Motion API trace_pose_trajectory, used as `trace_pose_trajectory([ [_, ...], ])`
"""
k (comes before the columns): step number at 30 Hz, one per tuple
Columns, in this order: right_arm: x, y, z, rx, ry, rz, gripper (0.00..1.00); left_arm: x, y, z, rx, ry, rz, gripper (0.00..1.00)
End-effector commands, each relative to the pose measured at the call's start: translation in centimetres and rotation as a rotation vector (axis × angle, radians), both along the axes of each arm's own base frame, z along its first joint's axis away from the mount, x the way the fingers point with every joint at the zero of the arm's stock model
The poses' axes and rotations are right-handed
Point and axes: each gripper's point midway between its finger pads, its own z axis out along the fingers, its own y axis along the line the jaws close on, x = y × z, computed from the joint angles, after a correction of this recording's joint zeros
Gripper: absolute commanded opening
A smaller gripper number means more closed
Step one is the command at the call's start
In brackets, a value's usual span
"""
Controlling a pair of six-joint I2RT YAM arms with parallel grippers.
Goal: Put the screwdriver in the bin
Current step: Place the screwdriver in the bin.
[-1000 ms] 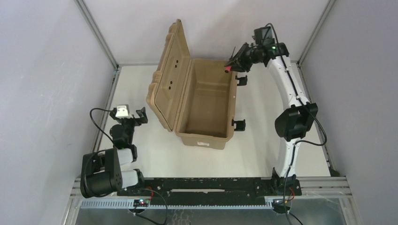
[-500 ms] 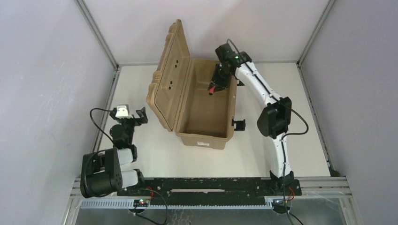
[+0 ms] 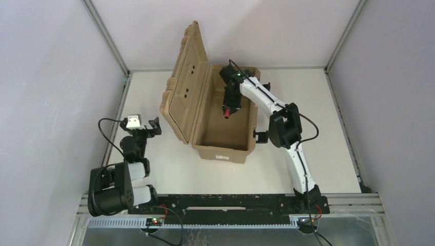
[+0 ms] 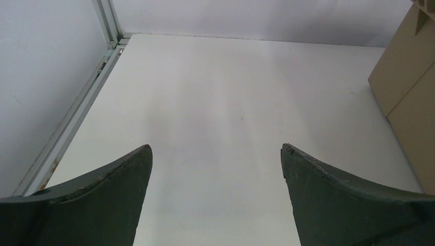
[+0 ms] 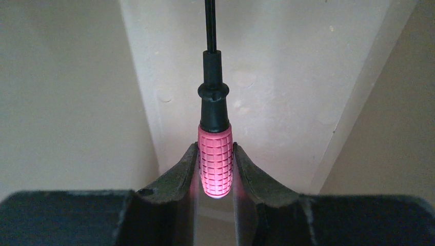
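Overhead view of a white table (image 3: 169,164) walled by pale grey panels, with two robot arms bolted at the near edge. A tan hard-plastic bin (image 3: 225,151) sits near the middle, and its ribbed lid (image 3: 187,82) stands open on the left side. A small white label (image 3: 221,157) is stuck to the bin's near wall; its writing is too small to read. A black latch (image 3: 261,136) hangs off the bin's right wall.

The right arm bends over the bin's right rim, with the right gripper (image 3: 228,106) in the far half of the open interior. Its two dark fingers are clamped on the screwdriver (image 5: 214,164) — gripping the pink-red, grid-textured handle from both sides. In the right wrist view, the black collar and thin black shaft run straight away from the camera and off the top of the frame, so the tip is out of sight. Tan inner walls rise to either side of the tool, and a strip of bare bin floor shows beyond it. The tool sits below the rim.

The left gripper (image 4: 215,148) is low over the table, well left of the bin, with its fingers spread wide and holding nothing. White tabletop lies ahead of it — a metal rail (image 4: 77,115) borders the table's left edge, and the bin's lid shows at the right edge of the left wrist view.
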Motion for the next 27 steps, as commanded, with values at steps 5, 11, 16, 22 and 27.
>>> trace_pose_trajectory([
  [5, 0.6, -1.2, -4.3, -0.13, -0.007, 0.011, 0.08, -0.2, -0.1, 0.6, -0.003, -0.031, -0.003, 1.0],
  [11, 0.9, -1.6, -5.7, -0.158, -0.001, 0.004, 0.09, -0.2, -0.1, 0.6, -0.003, -0.03, -0.002, 1.0],
  [16, 0.9, -1.9, -6.9, -0.156, 0.021, -0.006, 0.13, -0.2, -0.1, 0.6, -0.002, -0.031, -0.004, 1.0],
  [22, 0.9, -2.0, -7.9, -0.144, 0.041, -0.012, 0.17, -0.2, -0.1, 0.6, -0.002, -0.031, -0.003, 1.0],
  [27, 1.0, -2.0, -8.3, -0.133, 0.054, -0.017, 0.23, -0.2, -0.1, 0.6, -0.003, -0.031, -0.003, 1.0],
])
